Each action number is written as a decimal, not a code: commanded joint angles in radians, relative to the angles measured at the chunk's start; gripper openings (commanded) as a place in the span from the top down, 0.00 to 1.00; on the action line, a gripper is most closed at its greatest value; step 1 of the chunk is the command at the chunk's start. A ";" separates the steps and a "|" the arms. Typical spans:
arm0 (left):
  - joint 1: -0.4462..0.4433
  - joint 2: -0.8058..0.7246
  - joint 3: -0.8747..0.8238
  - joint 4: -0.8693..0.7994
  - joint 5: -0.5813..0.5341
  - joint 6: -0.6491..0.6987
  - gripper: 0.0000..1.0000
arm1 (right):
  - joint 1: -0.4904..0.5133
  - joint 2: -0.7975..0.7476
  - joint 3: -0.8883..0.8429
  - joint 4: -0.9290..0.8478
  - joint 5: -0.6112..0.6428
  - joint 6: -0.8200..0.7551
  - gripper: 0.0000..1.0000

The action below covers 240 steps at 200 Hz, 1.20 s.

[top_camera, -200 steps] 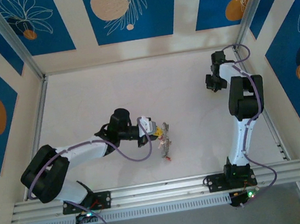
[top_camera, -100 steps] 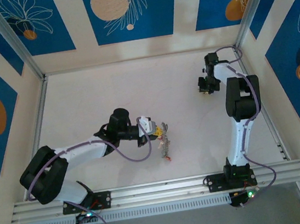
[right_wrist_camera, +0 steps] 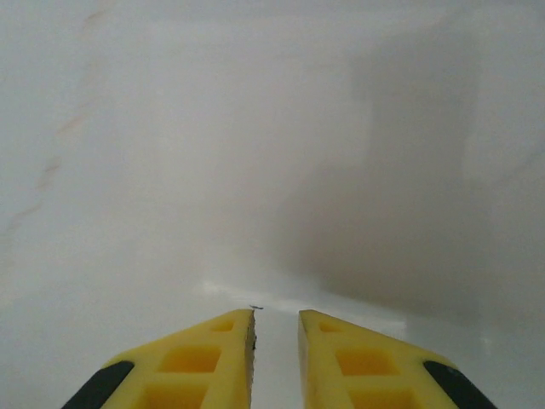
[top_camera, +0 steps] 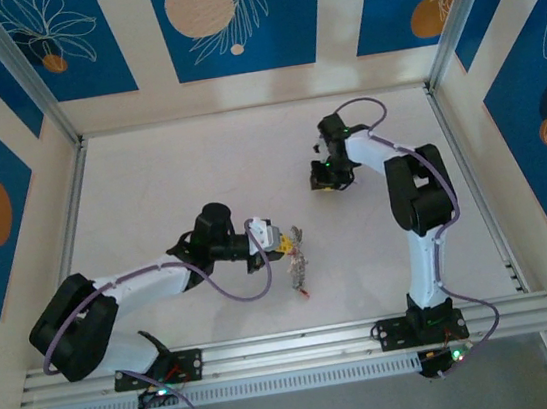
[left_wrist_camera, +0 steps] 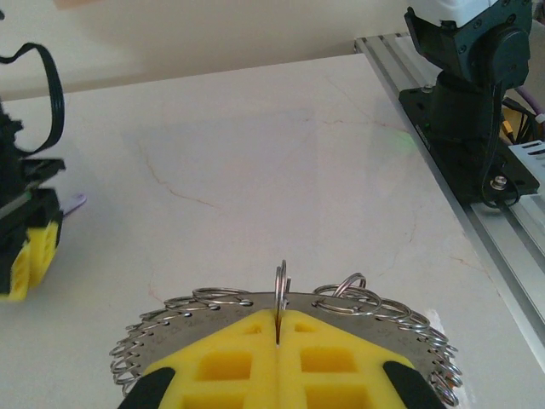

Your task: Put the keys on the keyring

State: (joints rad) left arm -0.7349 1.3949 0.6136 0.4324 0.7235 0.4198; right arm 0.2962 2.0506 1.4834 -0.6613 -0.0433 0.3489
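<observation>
Cream wall panels (top_camera: 136,41) with blue leaf-print insets and orange discs close in the cell on the left, right and far sides. The table (top_camera: 179,177) is a pale, smooth top with faint marble-like veins. A ribbed aluminium rail (top_camera: 292,343) runs along its near edge.

The left arm (top_camera: 143,282) lies low and stretched from its near-left base towards the middle of the table, with its wrist pointing right. The right arm (top_camera: 416,196) rises from its near-right base, folds at a dark elbow, and reaches far and left, with its wrist tipped down at the table.

The left gripper (left_wrist_camera: 279,319) has its yellow foam pads pressed together. They pinch a thin wire loop that stands upright from the flat grey metal keyring (left_wrist_camera: 183,324), whose outer edge is fringed with small wire coils. From above, this keyring (top_camera: 299,239) sits at mid-table at the tip of the left gripper (top_camera: 284,248).

The right gripper (top_camera: 327,179) is far and to the right of the keyring, well apart from it. In the wrist view, the fingers of the right gripper (right_wrist_camera: 275,315) stand a narrow slit apart with bare table between them. A tiny dark sliver sits at one tip, too small to identify.

The small red-tagged keys (top_camera: 302,283) lie just near of the keyring. Whether they are attached to it cannot be told.
</observation>
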 commanded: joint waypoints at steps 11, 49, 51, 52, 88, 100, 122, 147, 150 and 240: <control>0.013 -0.006 -0.018 0.042 0.013 -0.010 1.00 | 0.066 -0.019 0.017 0.085 -0.189 0.094 0.77; 0.012 0.016 -0.014 0.066 0.024 -0.025 1.00 | 0.001 -0.142 0.005 0.071 0.095 0.022 0.65; 0.013 0.016 -0.014 0.066 0.024 -0.026 1.00 | -0.008 -0.144 0.008 0.060 0.113 0.021 0.65; 0.013 0.017 -0.014 0.066 0.024 -0.026 1.00 | -0.012 -0.145 0.008 0.056 0.121 0.020 0.64; 0.013 0.025 -0.003 0.061 0.033 -0.023 1.00 | -0.143 -0.130 0.027 -0.020 0.204 -0.060 0.54; 0.012 0.028 0.003 0.058 0.033 -0.022 1.00 | -0.169 -0.111 0.032 -0.039 0.201 -0.088 0.53; 0.012 0.033 0.011 0.051 0.034 -0.022 1.00 | -0.181 -0.057 0.078 -0.110 0.219 -0.155 0.54; 0.012 0.038 0.014 0.044 0.033 -0.017 1.00 | -0.150 -0.017 0.102 -0.136 0.273 -0.205 0.56; 0.012 0.038 0.015 0.043 0.034 -0.018 1.00 | -0.145 -0.012 0.106 -0.139 0.283 -0.208 0.56; 0.013 0.044 0.027 0.032 0.034 -0.015 1.00 | -0.122 0.072 0.162 -0.182 0.401 -0.227 0.60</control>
State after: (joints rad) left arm -0.7326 1.4246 0.6140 0.4709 0.7284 0.4015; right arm 0.1764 2.0960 1.6188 -0.8047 0.3382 0.1352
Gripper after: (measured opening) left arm 0.038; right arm 0.418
